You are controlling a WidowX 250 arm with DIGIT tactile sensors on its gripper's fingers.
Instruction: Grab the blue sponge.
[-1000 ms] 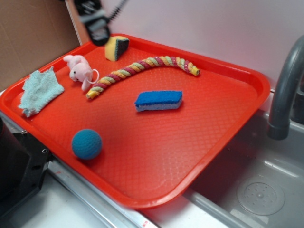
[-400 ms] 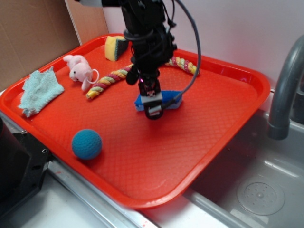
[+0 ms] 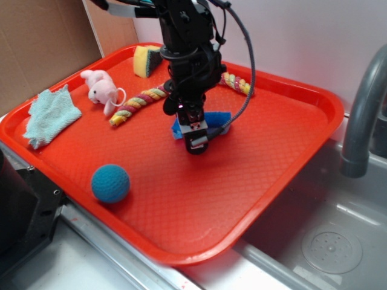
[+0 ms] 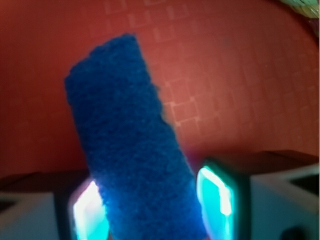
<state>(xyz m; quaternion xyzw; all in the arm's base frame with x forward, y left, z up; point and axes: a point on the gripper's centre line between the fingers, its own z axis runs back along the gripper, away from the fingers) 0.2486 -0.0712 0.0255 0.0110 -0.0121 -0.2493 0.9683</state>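
The flat rectangular bright blue sponge (image 4: pixel 132 145) lies near the middle of the large red plastic tray (image 3: pixel 199 199), directly beneath the black robot gripper (image 3: pixel 195 138). In the wrist view its long axis runs lengthwise through the gap. The jaws stand part-open astride it, one pad on each long side; whether they touch cannot be told.

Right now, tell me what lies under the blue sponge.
Under the blue sponge is the red tray, its grid texture showing all around it. The gripper has a finger on each side. The patch of tray directly beneath the sponge is covered, so nothing there can be seen.
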